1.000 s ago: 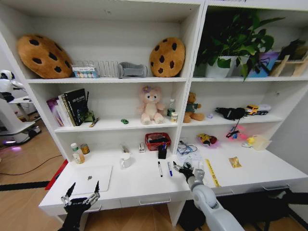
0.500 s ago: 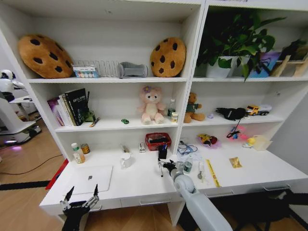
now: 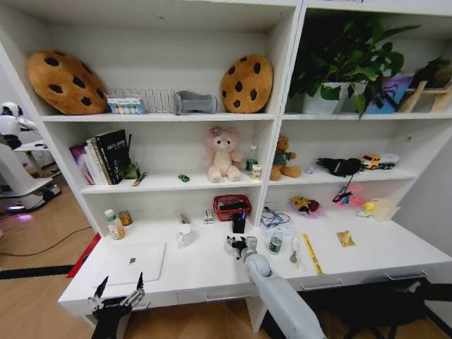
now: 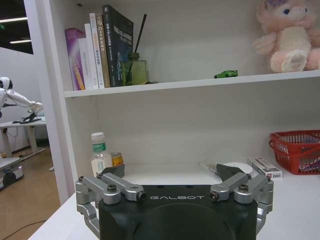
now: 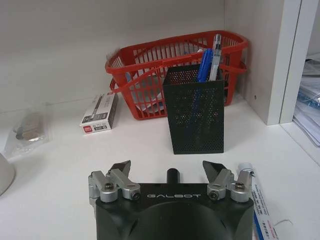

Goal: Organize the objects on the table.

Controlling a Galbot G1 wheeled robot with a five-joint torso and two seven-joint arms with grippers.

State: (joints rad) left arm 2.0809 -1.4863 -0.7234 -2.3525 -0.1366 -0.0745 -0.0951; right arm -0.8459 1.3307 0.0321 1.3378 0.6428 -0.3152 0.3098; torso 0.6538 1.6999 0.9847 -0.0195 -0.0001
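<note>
My right gripper (image 3: 237, 244) hovers low over the white table (image 3: 205, 272), just in front of the black mesh pen holder (image 5: 195, 117). Its fingers (image 5: 213, 170) are open, and the end of a black pen (image 5: 172, 175) shows between them. A blue pen (image 5: 256, 197) lies beside the gripper. Elsewhere on the table are a silver laptop (image 3: 134, 261), a white mug (image 3: 185, 235), small bottles (image 3: 113, 224), a yellow ruler (image 3: 311, 253) and a gold packet (image 3: 345, 238). My left gripper (image 3: 119, 294) is open and parked off the table's front left corner.
A red basket (image 5: 150, 65) stands behind the pen holder, with a small box (image 5: 100, 112) and a clear packet (image 5: 27, 130) beside it. A small jar (image 3: 275, 244) sits between the right arm and the ruler. Shelves with books, plush toys and a plant rise behind the table.
My right arm has swung left across the table, from beside the yellow ruler to over the pens in front of the pen holder. The left gripper has barely moved.
</note>
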